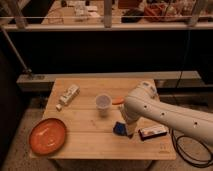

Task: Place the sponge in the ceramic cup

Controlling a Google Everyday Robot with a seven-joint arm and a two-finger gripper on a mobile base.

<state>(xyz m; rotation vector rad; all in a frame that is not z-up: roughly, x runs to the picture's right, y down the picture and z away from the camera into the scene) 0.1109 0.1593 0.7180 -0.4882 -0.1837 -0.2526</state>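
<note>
The dark-blue sponge [119, 128] lies on the wooden table [85, 140], right of centre. The pale ceramic cup [103, 102] stands upright a little up and left of it. My gripper [126, 128] is at the end of the white arm [165, 115], still well above the sponge's right side and partly covering it. The arm hides most of the gripper.
A wide orange plate [47, 136] sits at the front left corner. A pale tube-like item [67, 95] lies at the back left. A black-and-white packet [153, 131] lies right of the sponge. An orange object [118, 100] shows just right of the cup. A cable [187, 150] trails right of the table.
</note>
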